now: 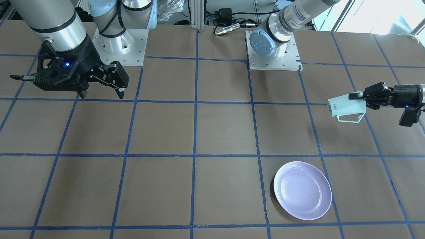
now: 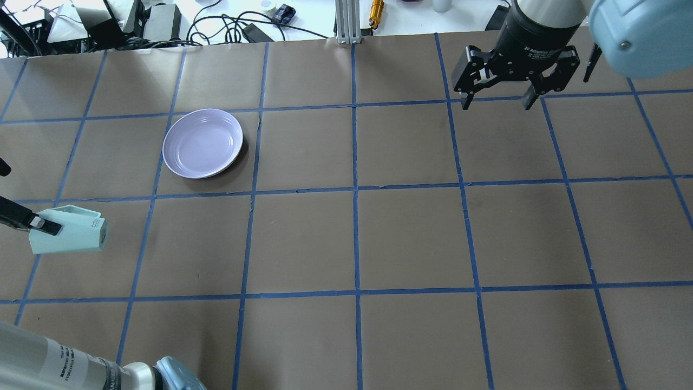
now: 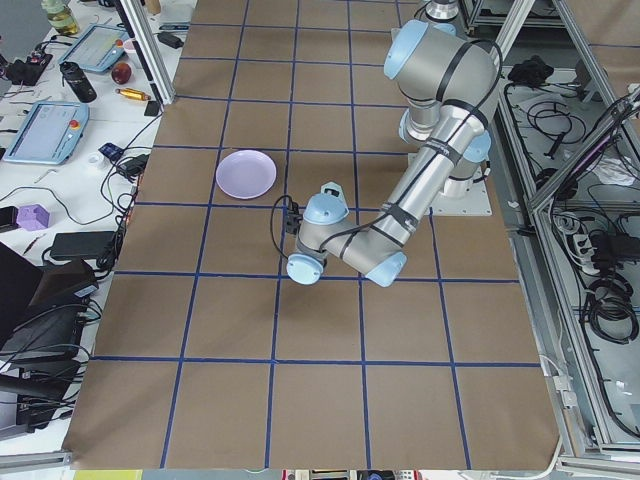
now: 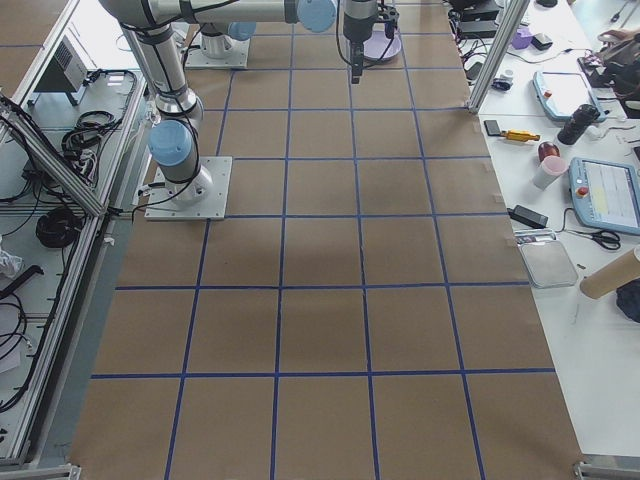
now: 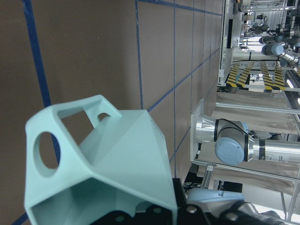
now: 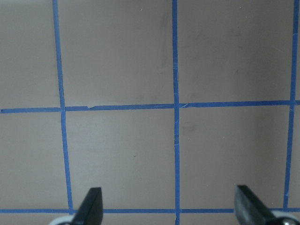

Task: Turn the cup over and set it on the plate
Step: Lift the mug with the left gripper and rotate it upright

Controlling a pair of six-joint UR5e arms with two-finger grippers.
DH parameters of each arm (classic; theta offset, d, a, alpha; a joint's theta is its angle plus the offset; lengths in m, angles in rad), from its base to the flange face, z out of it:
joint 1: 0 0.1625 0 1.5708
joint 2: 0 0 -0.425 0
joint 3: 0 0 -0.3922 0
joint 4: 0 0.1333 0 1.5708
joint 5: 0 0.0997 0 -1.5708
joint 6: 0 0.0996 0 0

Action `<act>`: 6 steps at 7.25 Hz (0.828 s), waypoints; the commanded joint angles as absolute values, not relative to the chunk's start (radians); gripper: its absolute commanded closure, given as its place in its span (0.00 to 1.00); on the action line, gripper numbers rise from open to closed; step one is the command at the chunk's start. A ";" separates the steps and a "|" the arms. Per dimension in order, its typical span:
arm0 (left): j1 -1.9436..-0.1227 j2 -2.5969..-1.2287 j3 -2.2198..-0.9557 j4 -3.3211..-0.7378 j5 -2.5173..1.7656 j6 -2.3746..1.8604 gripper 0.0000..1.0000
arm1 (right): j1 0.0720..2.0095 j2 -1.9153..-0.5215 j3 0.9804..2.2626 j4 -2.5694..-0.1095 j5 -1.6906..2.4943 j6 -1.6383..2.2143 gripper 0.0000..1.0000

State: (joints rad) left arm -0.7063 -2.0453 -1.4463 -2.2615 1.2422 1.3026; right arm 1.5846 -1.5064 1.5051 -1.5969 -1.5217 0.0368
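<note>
The pale mint-green cup (image 1: 345, 108) lies on its side in the air above the table, handle down, its base with the small print pointing away from the gripper. My left gripper (image 1: 358, 96) is shut on its rim wall. It shows the same in the overhead view, cup (image 2: 70, 234) and gripper (image 2: 39, 222), and the left wrist view shows the cup (image 5: 103, 159) close up. The lavender-white plate (image 1: 302, 191) (image 2: 203, 142) lies empty on the table, a square away from the cup. My right gripper (image 2: 497, 104) is open and empty, far across the table (image 6: 169, 206).
The two arm base plates (image 1: 274, 53) (image 1: 121, 49) stand at the robot's edge of the table. An aluminium post (image 2: 346, 21), cables and small tools lie beyond the far edge. Brown paper with a blue tape grid covers the table.
</note>
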 commanded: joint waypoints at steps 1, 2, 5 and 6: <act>-0.837 -1.961 -1.375 -2.225 1.244 1.177 1.00 | 1.585 -1.506 1.505 -1.597 -1.522 0.038 0.00; -0.886 -1.933 -1.352 -2.192 1.253 1.099 1.00 | 1.585 -1.506 1.505 -1.597 -1.522 0.038 0.00; -1.128 -1.879 -1.342 -1.980 1.342 0.803 1.00 | 1.585 -1.506 1.505 -1.597 -1.522 0.038 0.00; -1.196 -1.893 -1.344 -1.892 1.420 0.728 1.00 | 1.585 -1.506 1.505 -1.597 -1.522 0.037 0.00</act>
